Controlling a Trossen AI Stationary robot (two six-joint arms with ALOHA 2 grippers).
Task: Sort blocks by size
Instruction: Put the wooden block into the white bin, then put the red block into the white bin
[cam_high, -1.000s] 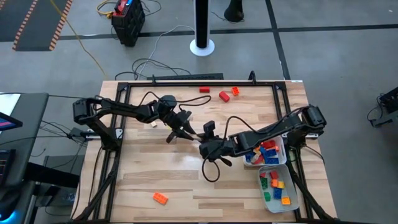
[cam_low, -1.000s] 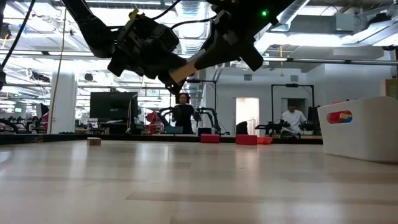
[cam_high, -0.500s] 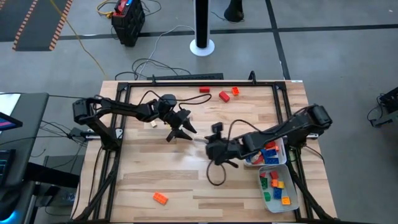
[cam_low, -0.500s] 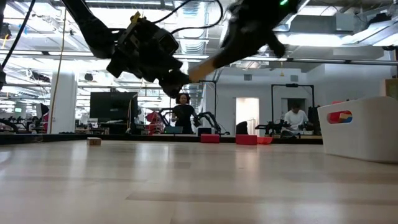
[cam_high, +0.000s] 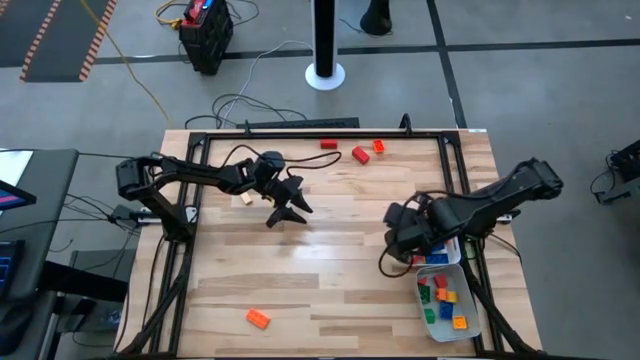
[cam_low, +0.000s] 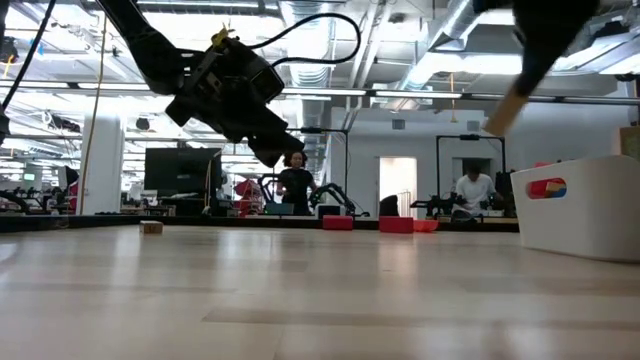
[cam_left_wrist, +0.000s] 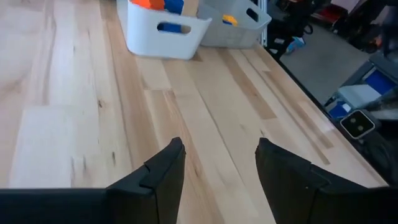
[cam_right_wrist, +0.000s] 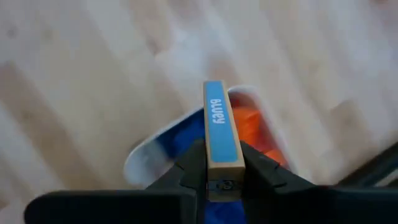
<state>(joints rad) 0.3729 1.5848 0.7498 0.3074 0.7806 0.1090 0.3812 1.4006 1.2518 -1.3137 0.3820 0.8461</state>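
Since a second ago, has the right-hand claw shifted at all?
Yes. The right gripper, shut on a tan block with a blue face, has travelled from the table's middle toward the white tray at the right edge.

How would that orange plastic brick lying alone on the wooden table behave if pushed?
The orange plastic brick lies flat and oblong, so it would probably slide, not roll or tip. It looks rigid, and small, so likely light.

- Right wrist view: white tray (cam_right_wrist: 146, 155) blurred, its blocks just blue/orange smears.
- Low view: tray (cam_low: 580, 205) cut off by pic edge; right arm blurred, mostly out of frame.
- Far-edge red blocks (cam_low: 338, 222) too small to size.
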